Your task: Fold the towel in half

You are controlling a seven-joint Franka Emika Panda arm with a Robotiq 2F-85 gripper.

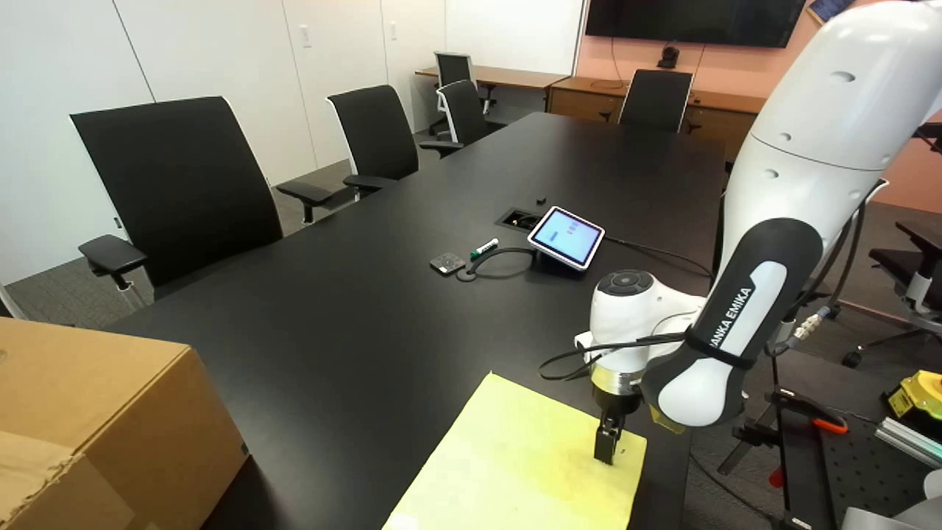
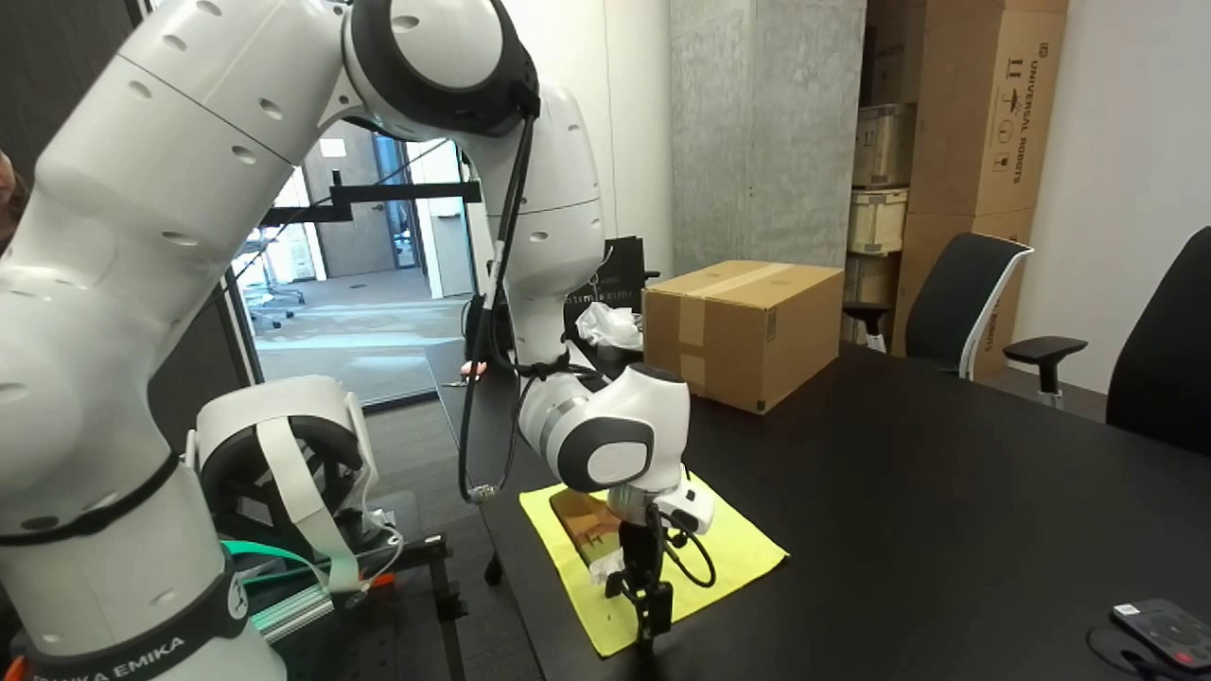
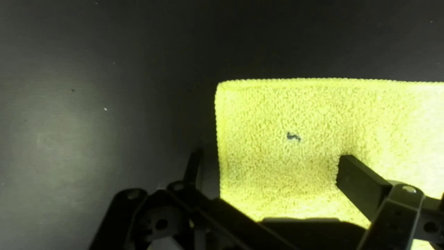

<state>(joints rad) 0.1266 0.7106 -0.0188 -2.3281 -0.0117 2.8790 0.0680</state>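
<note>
The pale yellow towel lies spread on the black table in both exterior views (image 1: pixel 493 464) (image 2: pixel 743 553) and in the wrist view (image 3: pixel 277 107). A corner with stitched edges and a small dark mark shows in the wrist view. My gripper (image 3: pixel 270 155) is open and points down at this corner part, and it also shows in both exterior views (image 1: pixel 607 445) (image 2: pixel 653 610). In the wrist view, the left finger is over the dark table just outside the towel's side edge. The right finger's tip is at the towel's surface, which dips slightly there. Nothing is held.
A tan cardboard box (image 1: pixel 169 419) stands on the table (image 1: pixel 346 346), also seen in an exterior view (image 2: pixel 728 331). A tablet (image 1: pixel 567 237), a green marker (image 1: pixel 484 248) and a small dark square (image 1: pixel 447 263) lie farther off. A brown flat piece (image 2: pixel 582 520) shows beside the gripper.
</note>
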